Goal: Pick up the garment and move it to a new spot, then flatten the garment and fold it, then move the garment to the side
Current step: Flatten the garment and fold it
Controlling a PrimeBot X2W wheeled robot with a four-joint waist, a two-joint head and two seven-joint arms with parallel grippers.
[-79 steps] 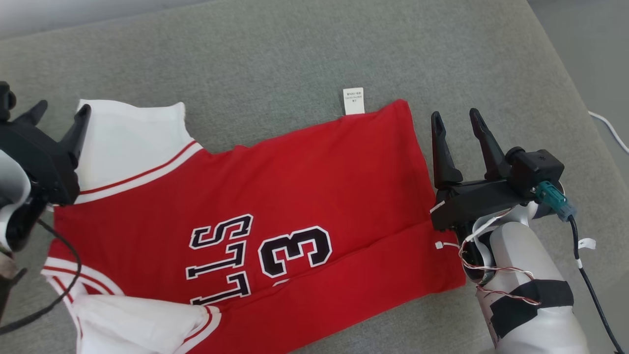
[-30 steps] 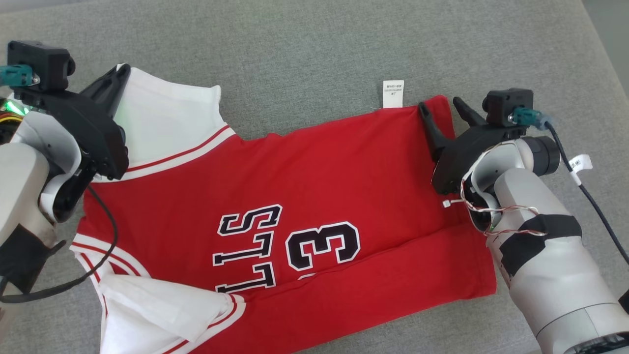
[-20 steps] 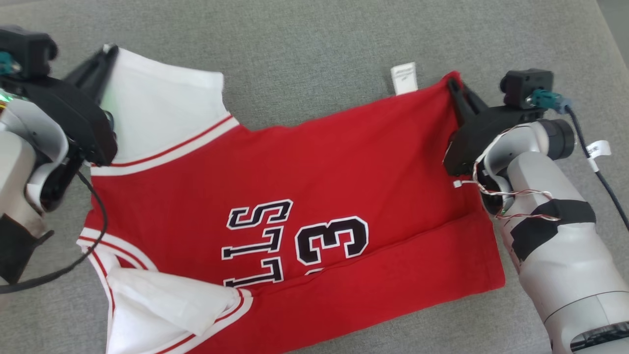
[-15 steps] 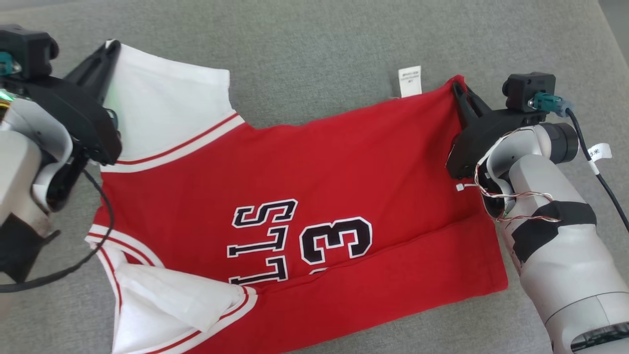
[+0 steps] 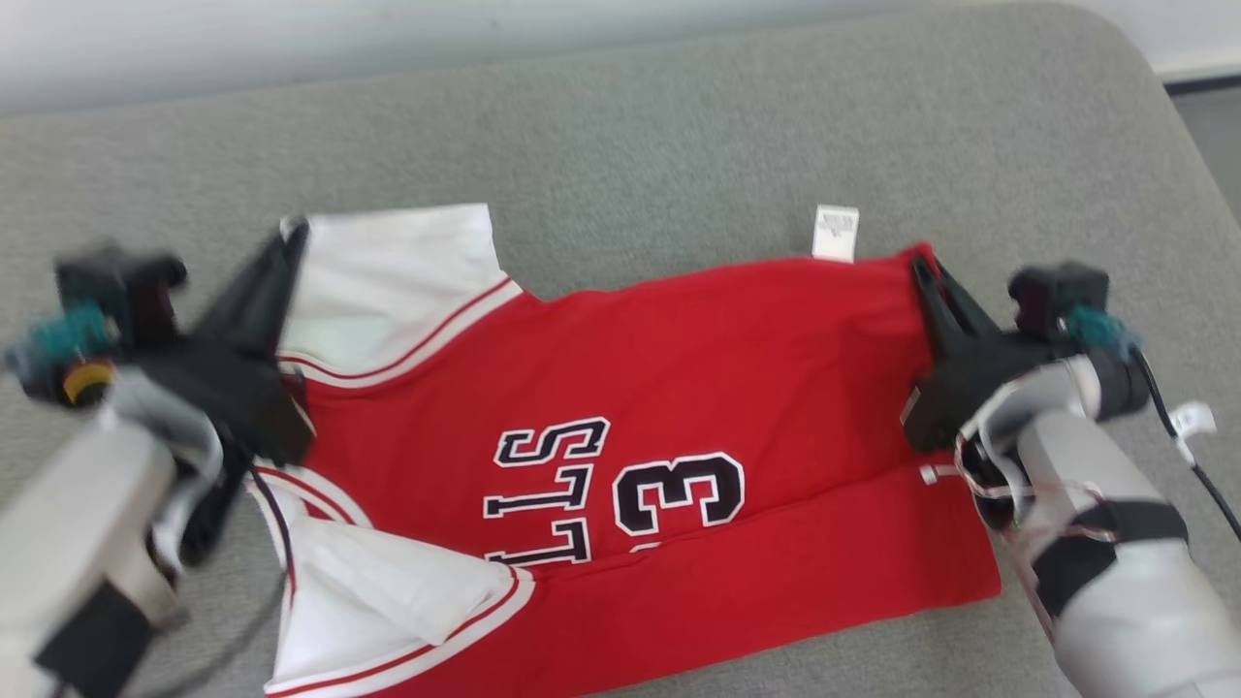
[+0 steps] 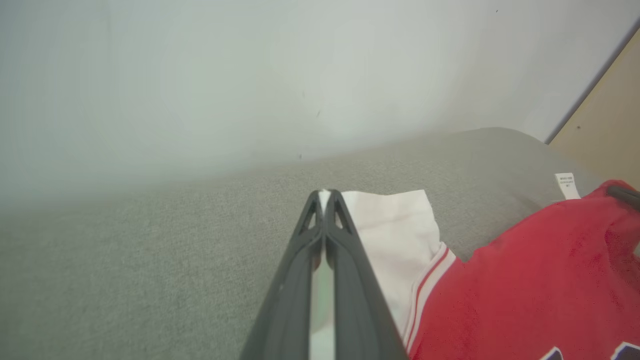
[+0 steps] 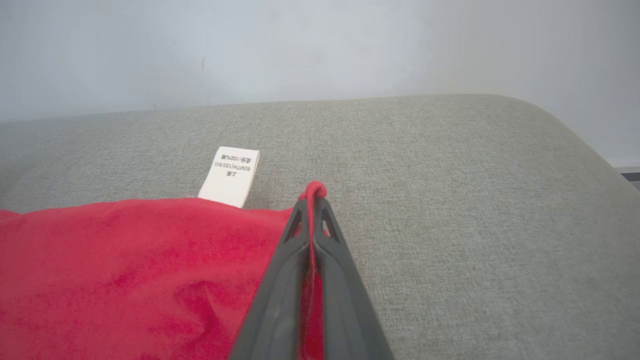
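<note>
The garment (image 5: 698,378) is a red jersey with white sleeves, black lettering and a "3", spread on a grey cushion. My left gripper (image 5: 293,233) is shut on the far corner of its white sleeve (image 6: 395,225); white cloth shows between the closed fingers (image 6: 305,235) in the left wrist view. At the jersey's far right corner, my right gripper (image 5: 921,269) is shut on the red hem (image 7: 314,189), which pokes out past the fingertips in the right wrist view. A white care label (image 5: 836,233) (image 7: 231,175) sticks out from the hem beside it.
The grey cushion (image 5: 679,126) reaches back to a pale wall (image 6: 250,75) and rounds off at the far right corner (image 5: 1115,58). A second white sleeve (image 5: 378,591) lies folded at the jersey's near left. A tan panel (image 6: 610,125) stands beyond the cushion's end.
My right gripper stood open beside the hem corner and has closed on it. The whole picture has shifted, so the camera moved; both pinched corners now look slightly raised.
</note>
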